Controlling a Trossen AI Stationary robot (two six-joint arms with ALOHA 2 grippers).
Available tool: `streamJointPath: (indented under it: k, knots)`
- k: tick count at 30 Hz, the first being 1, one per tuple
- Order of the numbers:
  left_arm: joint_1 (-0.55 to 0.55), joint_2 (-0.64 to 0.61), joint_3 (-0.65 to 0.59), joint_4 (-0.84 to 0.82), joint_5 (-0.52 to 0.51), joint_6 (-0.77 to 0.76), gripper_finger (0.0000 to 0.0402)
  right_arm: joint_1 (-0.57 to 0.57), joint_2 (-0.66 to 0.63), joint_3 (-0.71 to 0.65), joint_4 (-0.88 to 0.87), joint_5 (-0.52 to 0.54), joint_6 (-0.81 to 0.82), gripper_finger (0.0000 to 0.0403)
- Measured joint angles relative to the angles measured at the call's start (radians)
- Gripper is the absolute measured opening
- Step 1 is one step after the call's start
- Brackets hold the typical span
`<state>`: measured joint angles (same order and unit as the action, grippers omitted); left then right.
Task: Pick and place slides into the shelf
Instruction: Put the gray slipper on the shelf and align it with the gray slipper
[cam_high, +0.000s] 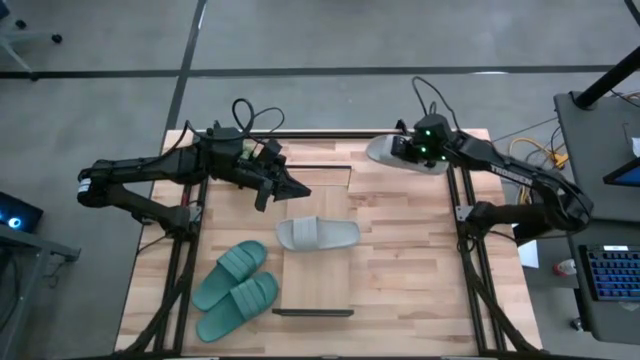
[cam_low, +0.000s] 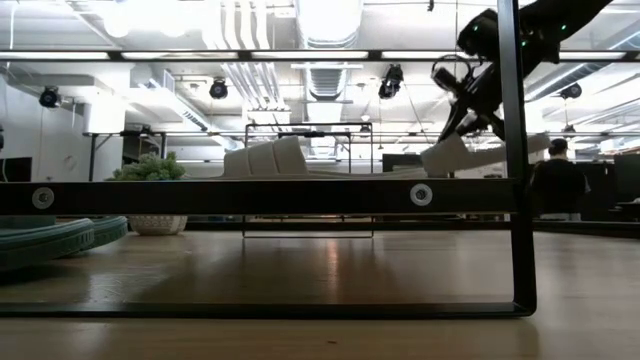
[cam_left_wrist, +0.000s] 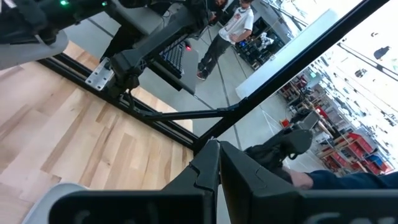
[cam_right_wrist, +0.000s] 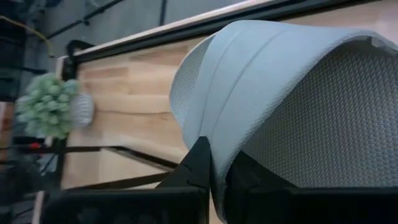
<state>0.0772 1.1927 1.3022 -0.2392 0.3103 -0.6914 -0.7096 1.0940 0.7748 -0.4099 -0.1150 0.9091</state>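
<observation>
One light grey slide (cam_high: 384, 150) is in my right gripper (cam_high: 404, 149) over the table's far right corner; the low view shows that slide (cam_low: 450, 156) tilted, high above the tabletop. The other grey slide (cam_high: 317, 233) lies sole-down on the shelf (cam_high: 318, 285), a narrow plank with black end frames; the low view shows this slide (cam_low: 265, 158) on top of the shelf. The teal pair (cam_high: 236, 290) lies side by side on the table, left of the shelf. My left gripper (cam_high: 298, 189) hovers shut above the shelf's far end, touching nothing. My right gripper pinches the grey slide's wide strap at its edge (cam_right_wrist: 214, 146). One finger (cam_right_wrist: 198, 163) is on the strap's outer face and the other (cam_right_wrist: 255, 177) is under it, on the textured footbed side. The slide is lifted clear and tilted.
Black frame rails run along the table's left and right sides (cam_high: 463, 215) and across its far edge. A potted plant (cam_low: 148, 180) stands on the table near its far edge. A person (cam_low: 556, 182) stands in the room behind. Bare wood lies right of the shelf (cam_high: 405, 260).
</observation>
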Motion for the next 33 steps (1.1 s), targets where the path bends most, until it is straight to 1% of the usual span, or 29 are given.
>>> streamJointPath:
  k: [8, 13, 21, 33]
  knots:
    - [0.000, 0.000, 0.000, -0.001, 0.000, 0.001, 0.0000, 0.048, -0.078, 0.001, 0.014, 0.003, 0.051, 0.0011]
    - [0.002, 0.000, 0.000, -0.001, 0.000, 0.001, 0.0000, 0.087, -0.112, 0.001, 0.088, 0.004, 0.089, 0.0012]
    - [0.002, 0.000, 0.000, -0.003, 0.000, 0.001, 0.0000, 0.168, -0.111, 0.001, 0.224, 0.014, 0.151, 0.0012]
    - [0.018, 0.000, 0.000, 0.001, 0.000, 0.025, 0.0000, 0.335, -0.104, 0.001, 0.245, 0.108, 0.191, 0.0013]
